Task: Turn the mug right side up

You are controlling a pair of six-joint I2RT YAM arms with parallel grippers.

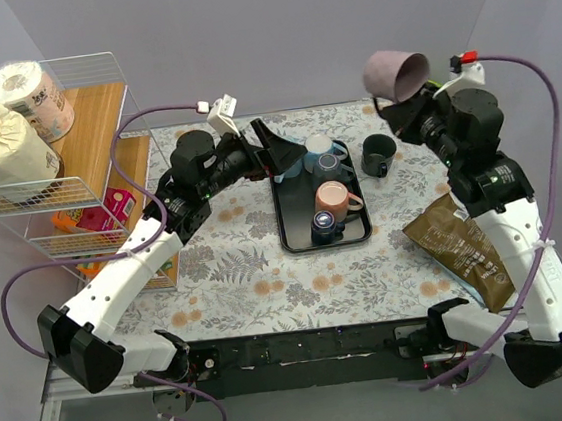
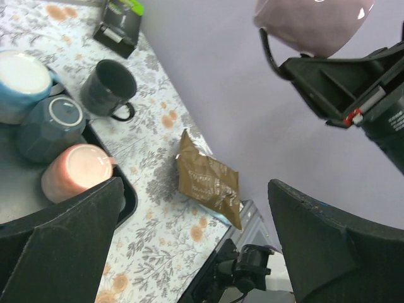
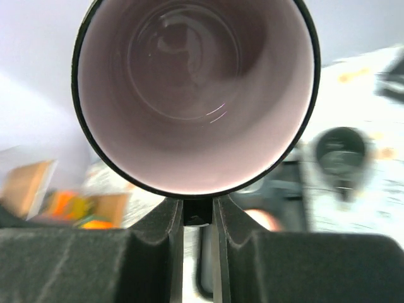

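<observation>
A mauve mug (image 1: 395, 75) with a black rim and handle hangs in the air over the table's far right. It lies tilted on its side, and its mouth faces the right wrist camera (image 3: 196, 82). My right gripper (image 1: 400, 107) is shut on the mug's black handle (image 3: 198, 211). The mug's base also shows at the top of the left wrist view (image 2: 312, 22). My left gripper (image 1: 277, 151) is open and empty above the far left corner of the black tray (image 1: 294, 241). Its wide-apart fingers (image 2: 63, 233) frame that view.
The tray holds several mugs: a blue one (image 1: 320, 146), a grey-blue one (image 1: 334, 165), a pink one (image 1: 332, 200) and a dark blue one (image 1: 325, 228). A dark mug (image 1: 379, 155) stands right of the tray. A brown pouch (image 1: 463, 247) lies at the right. A wire rack (image 1: 64, 153) stands at the left.
</observation>
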